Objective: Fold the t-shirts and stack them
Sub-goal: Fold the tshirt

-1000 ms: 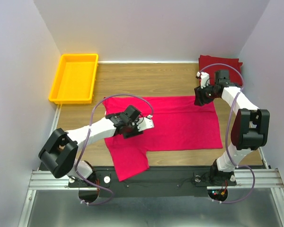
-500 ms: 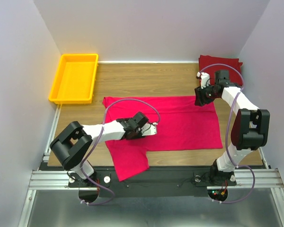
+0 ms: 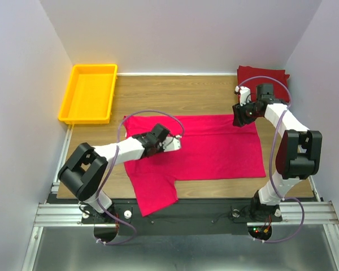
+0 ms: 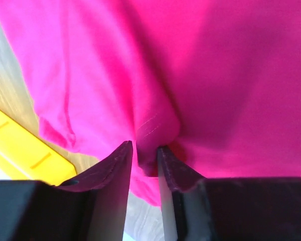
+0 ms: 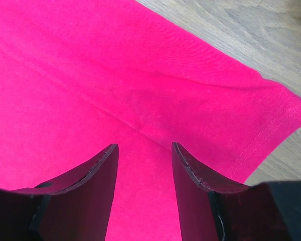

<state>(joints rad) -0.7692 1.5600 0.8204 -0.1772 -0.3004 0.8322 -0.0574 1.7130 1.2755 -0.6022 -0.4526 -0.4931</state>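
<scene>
The bright magenta-pink t-shirt (image 3: 214,148) lies spread over the table's middle, one sleeve hanging toward the near edge. My left gripper (image 3: 156,137) is over its left part and is closing on a fold of the pink cloth (image 4: 155,133), seen between the fingers in the left wrist view. My right gripper (image 3: 239,117) is open at the shirt's far right corner; in the right wrist view its fingers (image 5: 103,163) straddle flat pink cloth (image 5: 140,90) near the stitched hem. The darker crimson t-shirt (image 3: 263,75) lies folded at the back right corner.
A yellow plastic tray (image 3: 89,92) stands at the back left, and its edge shows in the left wrist view (image 4: 20,150). Bare wooden tabletop (image 3: 175,93) lies behind the pink shirt. Walls close in the left, right and back sides.
My left gripper has swung back toward the far left over the shirt, with the fold of pink cloth between its closing fingers. The right arm has not moved.
</scene>
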